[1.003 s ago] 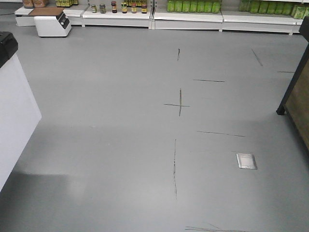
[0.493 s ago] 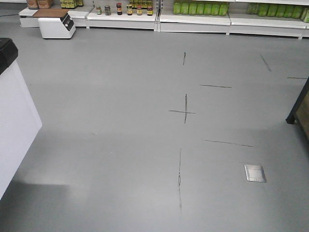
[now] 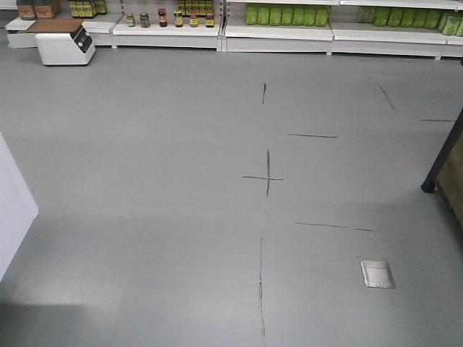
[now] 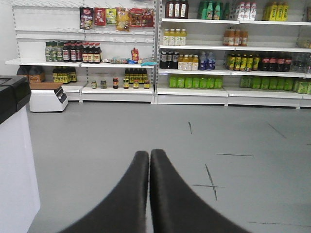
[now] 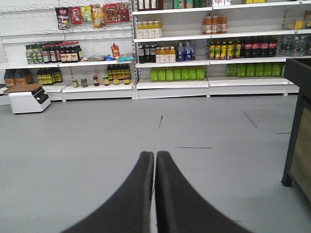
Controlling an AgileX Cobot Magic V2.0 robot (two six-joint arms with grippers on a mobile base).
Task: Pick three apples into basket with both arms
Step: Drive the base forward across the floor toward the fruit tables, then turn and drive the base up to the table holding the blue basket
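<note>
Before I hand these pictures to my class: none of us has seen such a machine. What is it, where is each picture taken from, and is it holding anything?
It is a two-armed robot on a mobile base, in what looks like a shop. One picture looks forward and down from its body at the grey floor, marked with dark lines, among them a cross, and a small metal plate. The other two come from cameras on its wrists. The two black curved shapes at the bottom of each are the fingers of a gripper, the robot's hand. The left gripper and the right gripper are both shut, holding nothing. Beyond them stand shelves of bottles and jars, a white box on the floor and, left, a white counter. No apples or basket show anywhere.
</note>
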